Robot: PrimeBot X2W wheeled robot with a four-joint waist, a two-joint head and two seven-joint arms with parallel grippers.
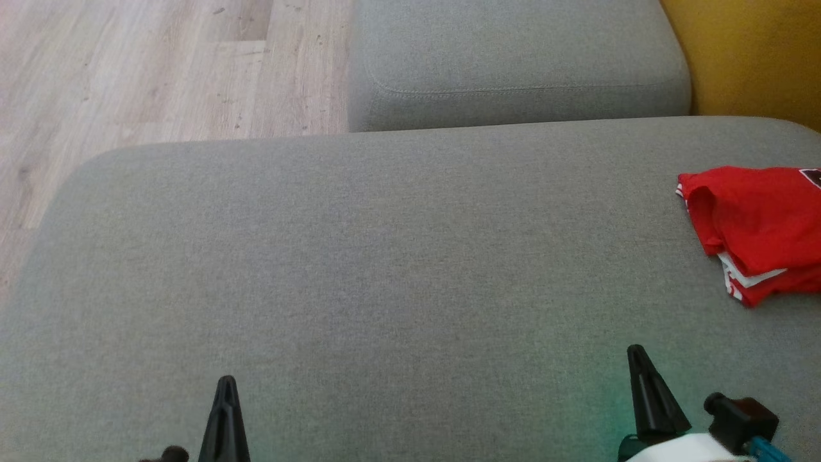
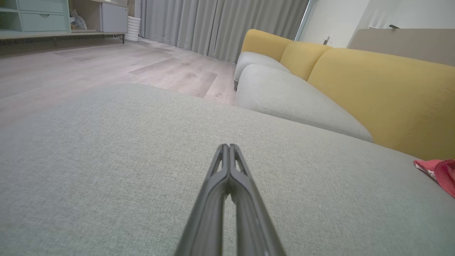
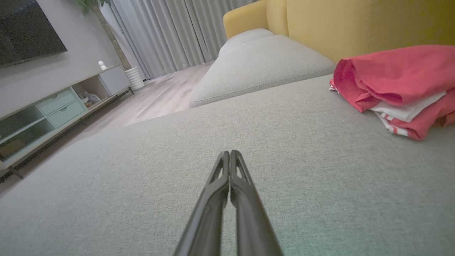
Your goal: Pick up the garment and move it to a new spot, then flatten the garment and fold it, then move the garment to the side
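The garment (image 1: 760,228) is a red shirt with white striped trim, lying bunched in folds at the right edge of the grey sofa cushion (image 1: 385,269). It also shows as the red garment (image 3: 398,85) at the upper right of the right wrist view and as a red corner of garment (image 2: 439,172) at the right edge of the left wrist view. My right gripper (image 1: 636,350) is shut and empty, low over the cushion, short of the garment and to its left. At the bottom left my left gripper (image 1: 226,380) is shut and empty, far from the garment.
A second grey cushion (image 1: 513,64) lies beyond the near one, with a yellow backrest (image 1: 744,58) at the right. Wooden floor (image 1: 141,70) runs along the left and far left. A low cabinet (image 3: 53,106) and curtains (image 3: 160,35) stand across the room.
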